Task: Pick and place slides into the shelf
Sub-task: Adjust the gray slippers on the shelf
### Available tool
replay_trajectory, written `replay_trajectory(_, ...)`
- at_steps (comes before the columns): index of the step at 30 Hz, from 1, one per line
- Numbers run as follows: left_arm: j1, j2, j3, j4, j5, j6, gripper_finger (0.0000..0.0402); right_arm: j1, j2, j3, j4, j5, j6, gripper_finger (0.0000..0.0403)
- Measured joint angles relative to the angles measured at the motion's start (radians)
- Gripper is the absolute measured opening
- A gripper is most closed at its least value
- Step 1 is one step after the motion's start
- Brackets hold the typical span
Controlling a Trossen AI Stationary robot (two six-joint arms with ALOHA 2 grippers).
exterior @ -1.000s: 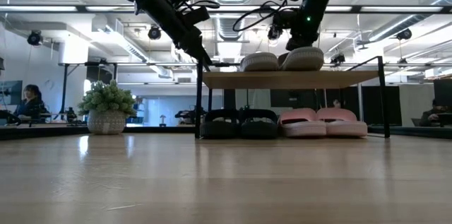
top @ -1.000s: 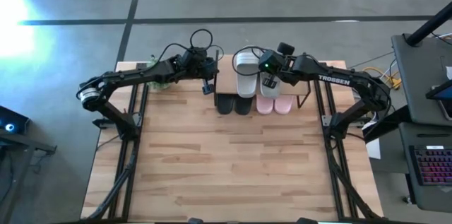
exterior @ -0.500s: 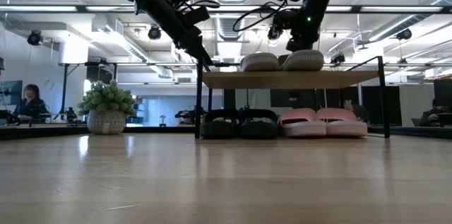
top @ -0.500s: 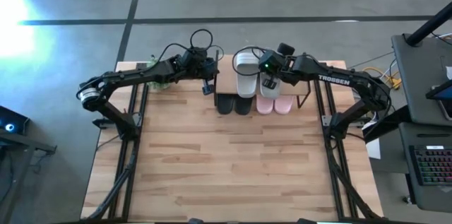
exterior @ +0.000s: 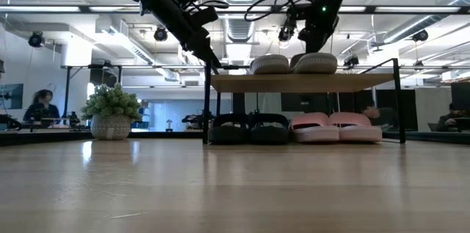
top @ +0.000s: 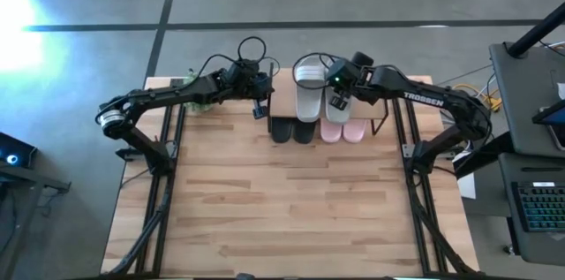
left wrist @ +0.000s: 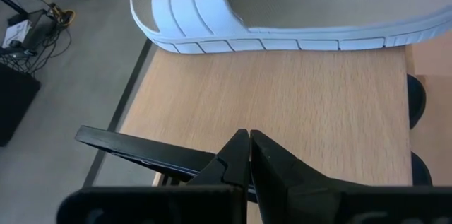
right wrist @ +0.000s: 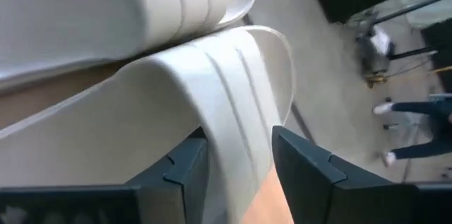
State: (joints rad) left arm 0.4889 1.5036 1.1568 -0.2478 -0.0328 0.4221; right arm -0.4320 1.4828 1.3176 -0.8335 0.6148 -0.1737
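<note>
- Compared with a second earlier, the right gripper (top: 338, 96) has lifted a little off the second pale grey-white slide (exterior: 315, 62); its fingers (right wrist: 180, 174) now stand apart, straddling the strap rather than pinching it, as the right wrist view shows.
- Nearest the camera under the shelf (exterior: 301, 82), the black pair (exterior: 250, 128) and the pink pair (exterior: 335, 128) sit side by side on the tabletop (top: 291, 200), between the shelf legs.
- On the shelf's top board, the two pale slides rest just beside each other; the first pale slide (top: 308, 91) lies toward the left arm's side.
- Risk: the open fingers are still around the strap, so a slanted retreat could hook it and drag the slide off the board's edge.
- Risk: a nudge could push it against its neighbour and shift both.
- At the shelf's left corner, the left gripper (left wrist: 248, 155) is closed on nothing, hovering just over the board; if it moves forward, it could bump the first pale slide.
- To the left of the shelf, the potted plant (exterior: 111, 111) stands well apart.
</note>
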Motion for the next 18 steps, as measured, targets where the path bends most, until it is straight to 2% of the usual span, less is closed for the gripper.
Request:
replay_trajectory(2, 0.000, 0.000, 0.000, -0.002, 0.001, 0.000, 0.0000, 0.000, -0.006, 0.010, -0.032, -0.021, 0.032, 0.0145)
replay_trajectory(6, 0.000, 0.000, 0.000, 0.001, 0.002, 0.000, 0.0000, 0.000, -0.011, 0.020, -0.095, -0.144, 0.078, 0.0146)
replay_trajectory(14, 0.000, 0.000, 0.000, 0.004, 0.004, -0.010, 0.0000, 0.006, -0.007, 0.001, -0.130, -0.182, 0.164, 0.0146)
replay_trajectory(18, 0.000, 0.000, 0.000, 0.004, 0.006, -0.045, 0.0000, 0.010, -0.037, 0.015, -0.147, -0.276, 0.177, 0.0146)
